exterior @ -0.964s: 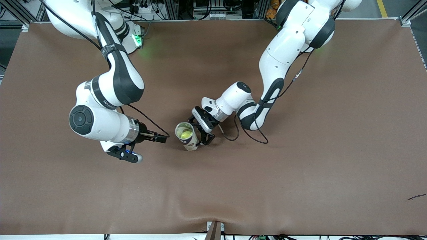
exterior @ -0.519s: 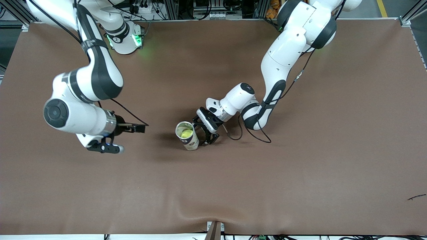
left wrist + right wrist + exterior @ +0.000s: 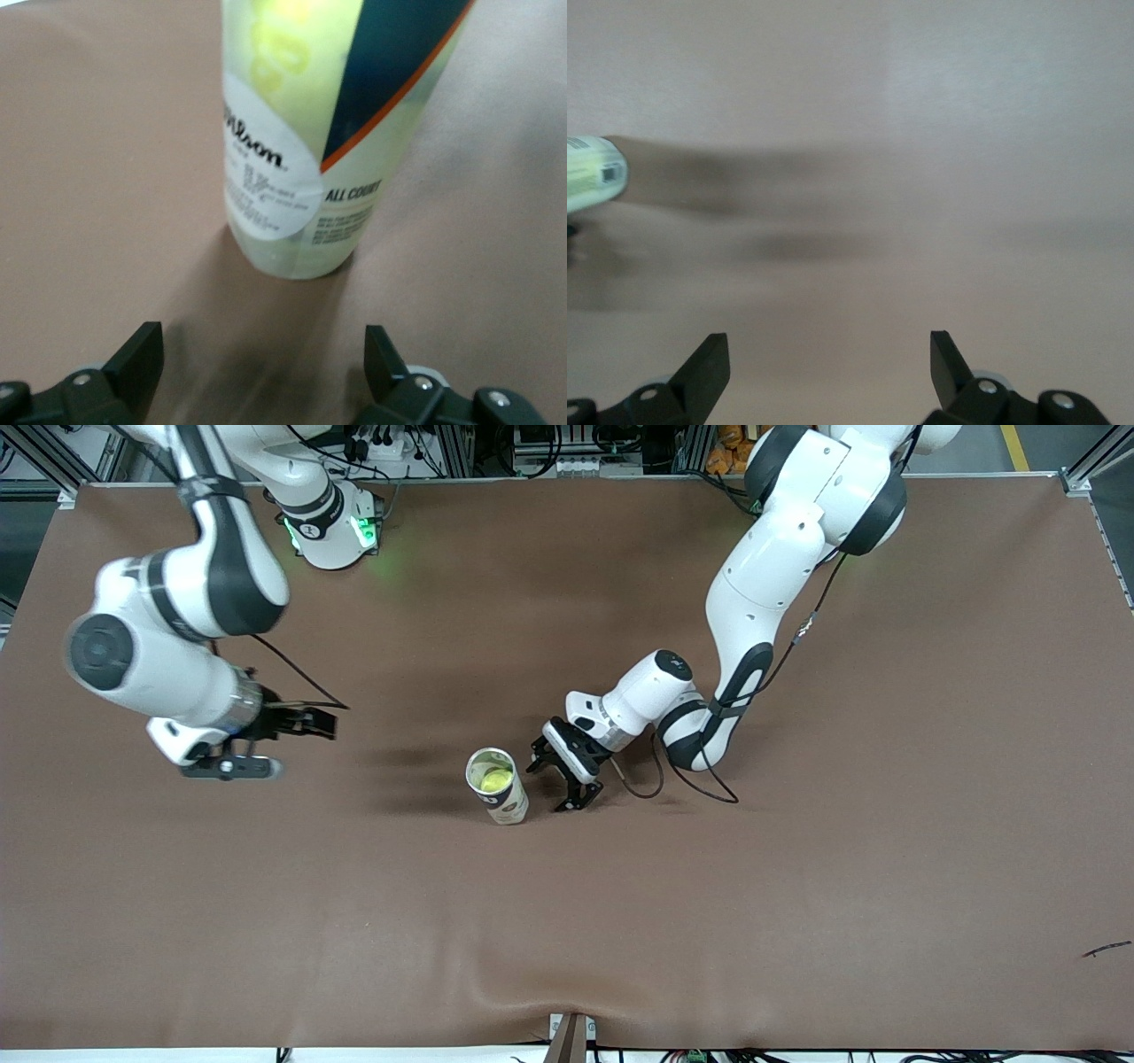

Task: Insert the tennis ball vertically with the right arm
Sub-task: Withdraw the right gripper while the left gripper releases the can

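A clear tennis ball can (image 3: 499, 788) with a white, dark blue and orange label stands upright on the brown table. The yellow tennis ball (image 3: 495, 779) lies inside it, seen through the open top. My left gripper (image 3: 553, 786) is open, low by the table beside the can toward the left arm's end, with a small gap between them. The left wrist view shows the can (image 3: 301, 159) upright ahead of the open left gripper (image 3: 263, 341), nothing between the fingers. My right gripper (image 3: 326, 723) is open and empty over bare table toward the right arm's end. Its wrist view catches the can (image 3: 589, 173) at the edge.
The brown table cover (image 3: 797, 886) spreads wide around the can. A small dark scrap (image 3: 1106, 949) lies near the table's corner at the left arm's end, close to the front camera. The left arm's cable (image 3: 691, 784) loops onto the table by its wrist.
My right arm has swung away from the can toward its own end of the table. My left gripper has backed off the can, which stays upright.
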Robot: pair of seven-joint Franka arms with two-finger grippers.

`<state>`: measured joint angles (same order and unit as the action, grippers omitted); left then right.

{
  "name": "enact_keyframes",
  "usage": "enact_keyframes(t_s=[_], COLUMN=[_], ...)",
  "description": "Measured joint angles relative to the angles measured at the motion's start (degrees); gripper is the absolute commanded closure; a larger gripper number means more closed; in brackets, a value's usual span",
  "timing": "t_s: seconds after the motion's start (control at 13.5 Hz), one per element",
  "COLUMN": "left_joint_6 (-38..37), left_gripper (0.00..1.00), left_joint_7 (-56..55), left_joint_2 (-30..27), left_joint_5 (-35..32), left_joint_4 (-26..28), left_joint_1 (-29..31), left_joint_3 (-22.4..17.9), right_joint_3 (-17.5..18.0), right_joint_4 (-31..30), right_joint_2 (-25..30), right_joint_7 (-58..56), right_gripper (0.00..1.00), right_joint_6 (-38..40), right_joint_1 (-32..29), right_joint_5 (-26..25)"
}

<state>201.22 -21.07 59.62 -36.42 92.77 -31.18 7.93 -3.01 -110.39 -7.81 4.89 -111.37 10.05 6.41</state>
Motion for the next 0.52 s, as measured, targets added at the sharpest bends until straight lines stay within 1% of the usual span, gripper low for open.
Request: enact_keyframes(t_s=[0.22, 0.3, 0.52], left_joint_6=[0.0, 0.0, 0.0], left_gripper=[0.0, 0.0, 0.0], left_joint_7=[0.0, 0.0, 0.0], left_joint_2=[-1.9, -2.43, -3.18], left_joint_5=[-0.01, -0.06, -0.13], left_joint_4=[1.69, 2.02, 2.12], left_joint_1=[1.79, 2.63, 5.29], left_joint_3=[-0.02, -0.02, -0.01], right_joint_3=[-0.11, -0.12, 0.26], right_joint_4=[-0.34, -0.34, 0.03], right_joint_2=[2.04, 2.74, 4.65], right_joint_7=[-6.61, -7.52, -8.03], right_gripper=[0.0, 0.0, 0.0], right_joint_6=[3.02, 4.07, 5.54], right_joint_1=[-6.33, -7.34, -7.55], right_joint_5=[0.0, 0.0, -0.01])
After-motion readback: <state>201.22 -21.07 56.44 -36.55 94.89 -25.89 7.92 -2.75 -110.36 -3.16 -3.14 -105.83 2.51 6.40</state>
